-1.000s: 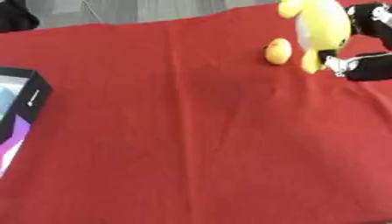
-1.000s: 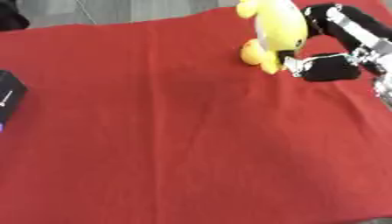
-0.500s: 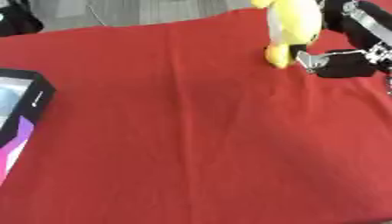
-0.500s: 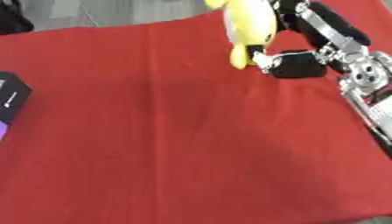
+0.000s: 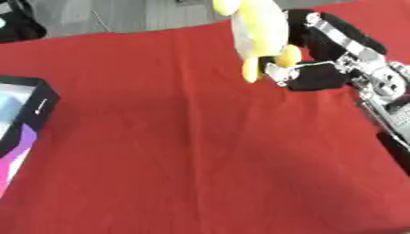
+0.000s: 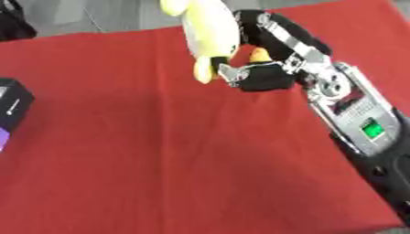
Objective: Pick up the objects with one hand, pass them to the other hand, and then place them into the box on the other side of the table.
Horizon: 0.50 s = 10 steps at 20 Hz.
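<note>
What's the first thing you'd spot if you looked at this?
A yellow plush toy, held up near the top of the picture by the right hand, whose black fingers curl round it. Under them a red cloth covers the whole table. At the left edge sits a black box with purple on its side.

A yellow plush toy (image 5: 260, 34) hangs tipped over above the red cloth — the black box (image 5: 22, 119) sits far left.

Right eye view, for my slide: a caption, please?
Right hand holds a yellow plush toy above the red tablecloth.
</note>
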### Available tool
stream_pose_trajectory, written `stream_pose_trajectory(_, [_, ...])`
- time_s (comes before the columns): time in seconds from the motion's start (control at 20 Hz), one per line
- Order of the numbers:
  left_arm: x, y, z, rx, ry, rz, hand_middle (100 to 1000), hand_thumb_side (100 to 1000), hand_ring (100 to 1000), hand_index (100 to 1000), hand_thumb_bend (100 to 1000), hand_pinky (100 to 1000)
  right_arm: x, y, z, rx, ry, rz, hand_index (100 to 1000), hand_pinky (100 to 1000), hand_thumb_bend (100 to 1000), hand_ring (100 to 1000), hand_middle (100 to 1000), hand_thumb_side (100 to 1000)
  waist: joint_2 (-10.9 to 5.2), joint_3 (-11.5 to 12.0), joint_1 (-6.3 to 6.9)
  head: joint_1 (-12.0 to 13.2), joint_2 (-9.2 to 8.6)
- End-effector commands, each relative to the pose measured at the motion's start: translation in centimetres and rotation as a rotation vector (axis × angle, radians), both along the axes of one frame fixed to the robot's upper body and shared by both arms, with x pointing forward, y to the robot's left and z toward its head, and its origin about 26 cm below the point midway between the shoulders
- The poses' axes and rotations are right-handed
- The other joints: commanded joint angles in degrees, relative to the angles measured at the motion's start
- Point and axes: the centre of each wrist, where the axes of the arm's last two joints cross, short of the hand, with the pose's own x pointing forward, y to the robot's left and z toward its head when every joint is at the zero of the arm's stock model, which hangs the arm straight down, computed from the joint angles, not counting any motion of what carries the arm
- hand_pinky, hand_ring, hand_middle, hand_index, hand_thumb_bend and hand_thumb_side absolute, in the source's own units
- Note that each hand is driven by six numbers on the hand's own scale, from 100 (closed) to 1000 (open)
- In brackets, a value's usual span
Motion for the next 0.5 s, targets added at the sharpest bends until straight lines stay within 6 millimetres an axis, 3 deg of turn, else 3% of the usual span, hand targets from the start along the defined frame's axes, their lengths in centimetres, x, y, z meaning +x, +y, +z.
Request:
stream_pose_trajectory(0.05, [-0.4,-1.2,1.8,0.095,-0.016,-0.056,662,472,657,704,561,761,0.5,0.8,0.2,-0.008,-0.025,0.033,662,763,100,638,576,100,-2.41,0.28,0.21,-0.31,0.06])
stream_pose_trajectory(0.5, [0.5,-5.1,1.9,0.245,0.105,-0.179,681,482,670,715,581,762,2.2,2.9,-1.5,0.018,-0.058,0.065,664,769,100,645,579,100,-3.77,1.3,0.57,-1.05,1.25])
